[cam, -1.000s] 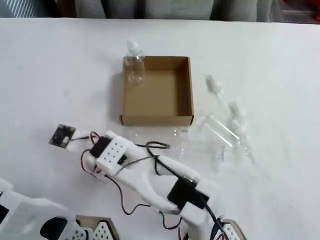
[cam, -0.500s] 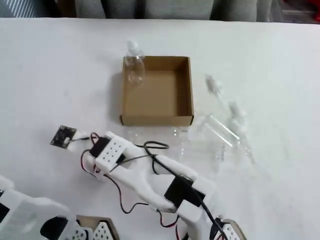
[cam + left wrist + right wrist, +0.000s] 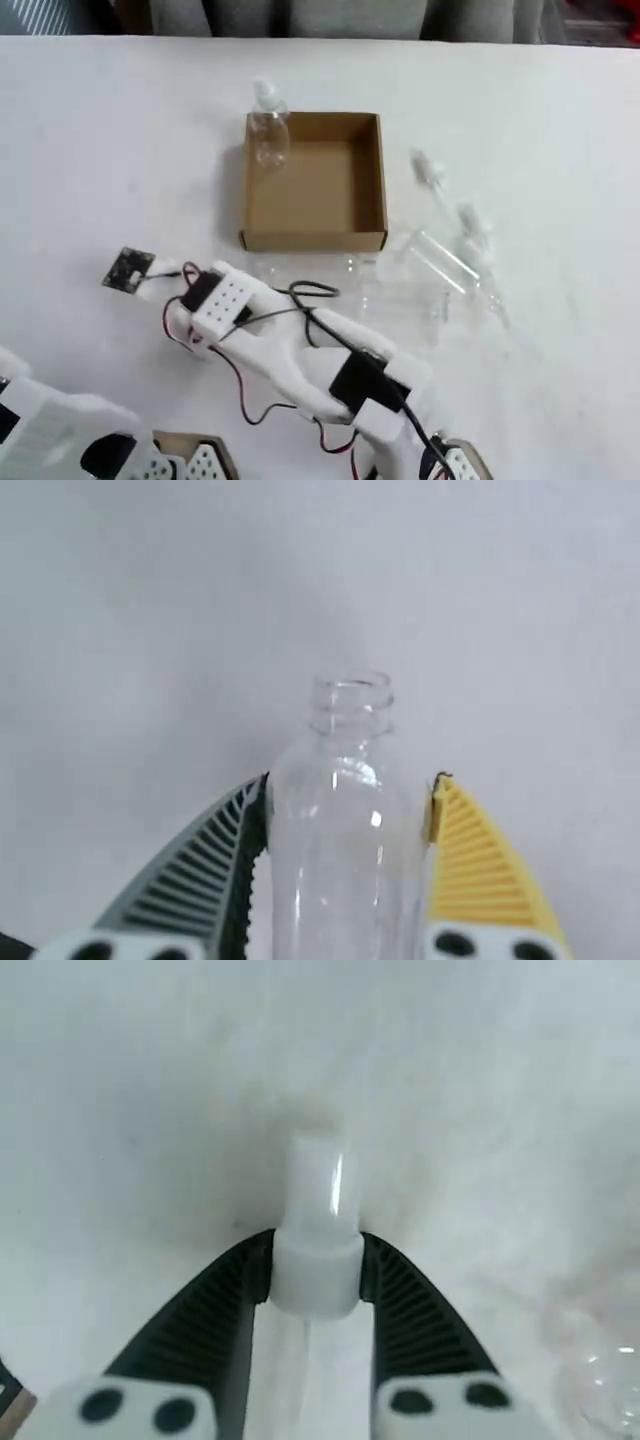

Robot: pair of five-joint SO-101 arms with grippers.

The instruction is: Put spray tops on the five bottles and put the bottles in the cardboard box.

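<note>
1. On the white table, near its middle, a cardboard box is set with its top open.
2. In the box's far left corner, one capped bottle is seen upright, with its spray top fitted. No other contents are made out in the box.
3. Outside the box, to its right, loose spray tops and lying bottles of clear plastic are scattered on the table.
4. The left gripper is clamped on an uncapped bottle. The body is pinched between the grey and yellow fingers, and the open neck is pointed away from the wrist.
5. The right gripper is clamped on a white spray top, which is gripped at its collar over the table.
</note>
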